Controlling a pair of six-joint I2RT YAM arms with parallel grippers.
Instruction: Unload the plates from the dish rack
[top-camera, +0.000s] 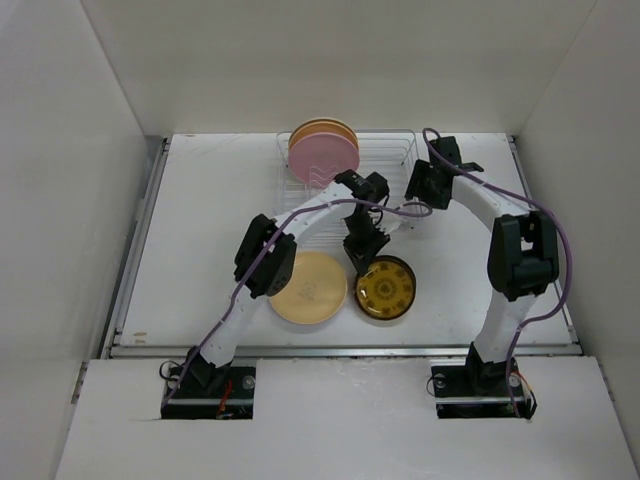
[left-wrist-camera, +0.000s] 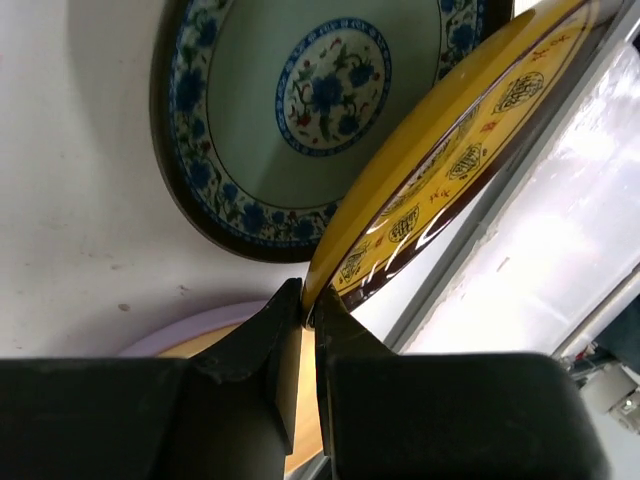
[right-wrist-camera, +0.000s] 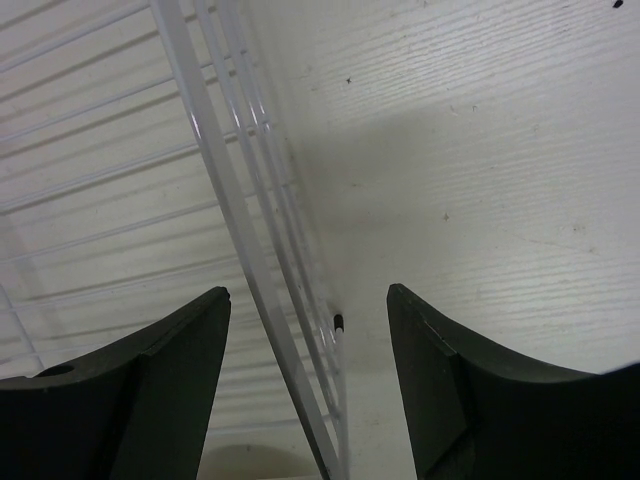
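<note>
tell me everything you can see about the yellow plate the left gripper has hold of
The yellow plate is round and glossy, like glazed ceramic, with ornate medallions and small red marks on its yellow face and a dark brown rim. The left gripper is shut on its rim, pinching the edge between both fingers. It hangs tilted, low over the table, partly above a blue-flowered plate lying flat there. Whether its far edge touches that plate cannot be told.

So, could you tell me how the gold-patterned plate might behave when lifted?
It looks rigid, so the gold-patterned plate should keep its shape. Its glossy glaze, pinched only at the rim by the left jaws, could slip or swing. It seems breakable and may chip if dropped on the blue-flowered plate nearby.
</note>
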